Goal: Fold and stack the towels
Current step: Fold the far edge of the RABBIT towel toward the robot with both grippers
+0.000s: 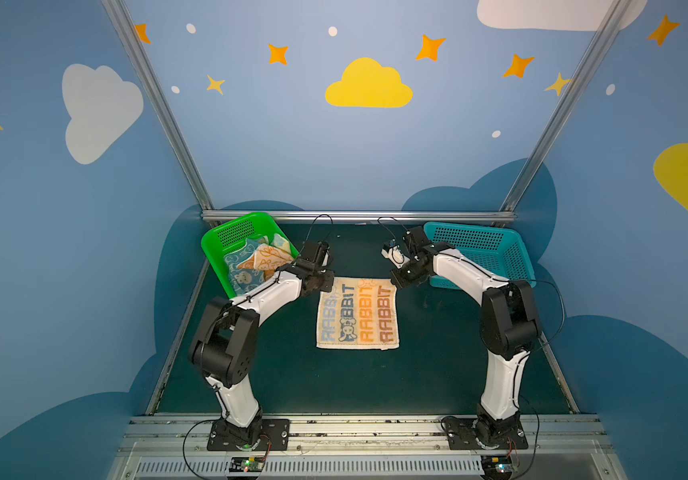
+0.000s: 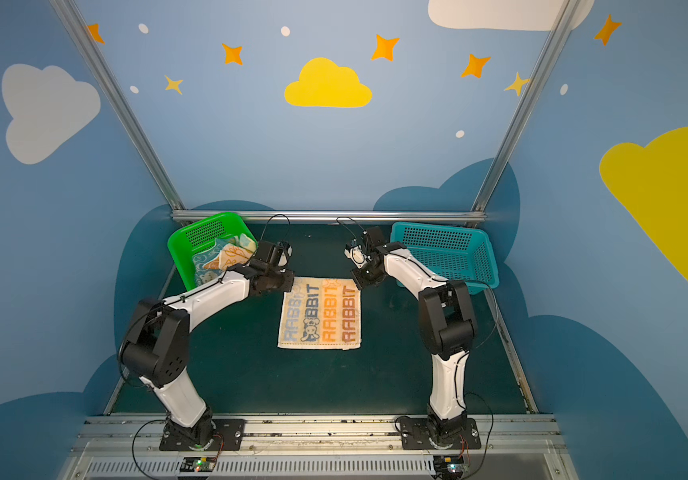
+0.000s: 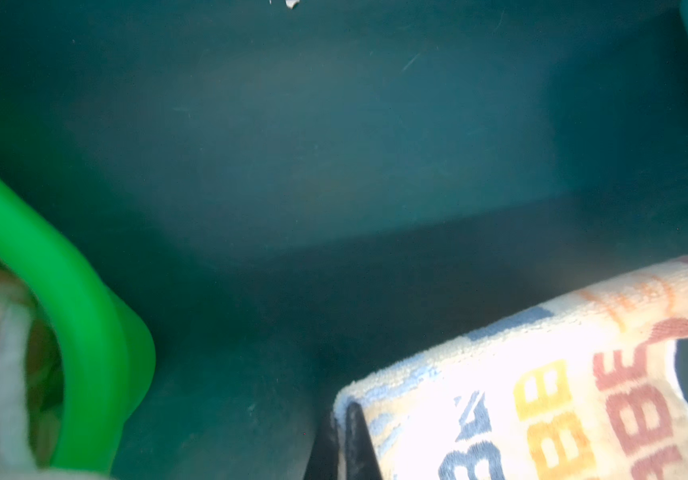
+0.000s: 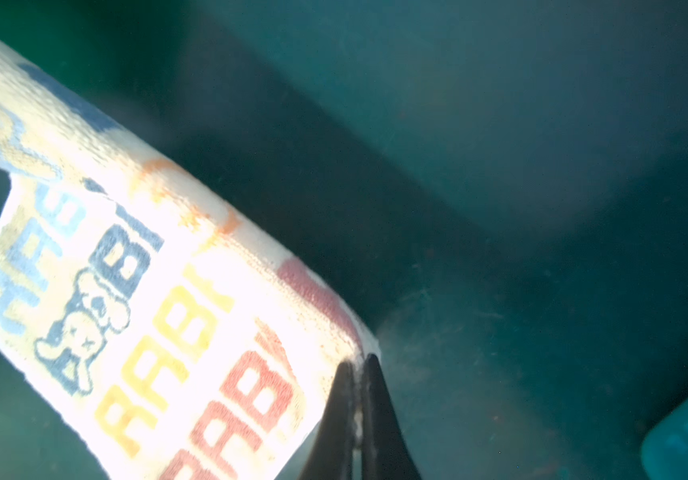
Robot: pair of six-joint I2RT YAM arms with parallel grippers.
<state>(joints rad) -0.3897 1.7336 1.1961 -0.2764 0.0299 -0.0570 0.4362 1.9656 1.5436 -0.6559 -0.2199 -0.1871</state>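
Note:
A pale yellow towel (image 1: 357,318) (image 2: 320,316) with rows of blue, orange and red "RABBIT" lettering lies spread in the middle of the dark green table. My left gripper (image 1: 326,285) (image 3: 344,409) is shut on its far left corner. My right gripper (image 1: 395,283) (image 4: 358,359) is shut on its far right corner. In both wrist views the far edge of this towel (image 3: 542,374) (image 4: 147,270) curves up off the table between the two grips. More towels (image 1: 257,262) (image 2: 222,259), orange, blue and pale, lie crumpled in the green basket.
The green basket (image 1: 234,220) (image 3: 64,291) stands tilted at the back left, close behind my left wrist. A teal basket (image 1: 483,249) (image 2: 450,249) stands at the back right, beside my right forearm. A metal rail (image 1: 359,216) bounds the table's far edge.

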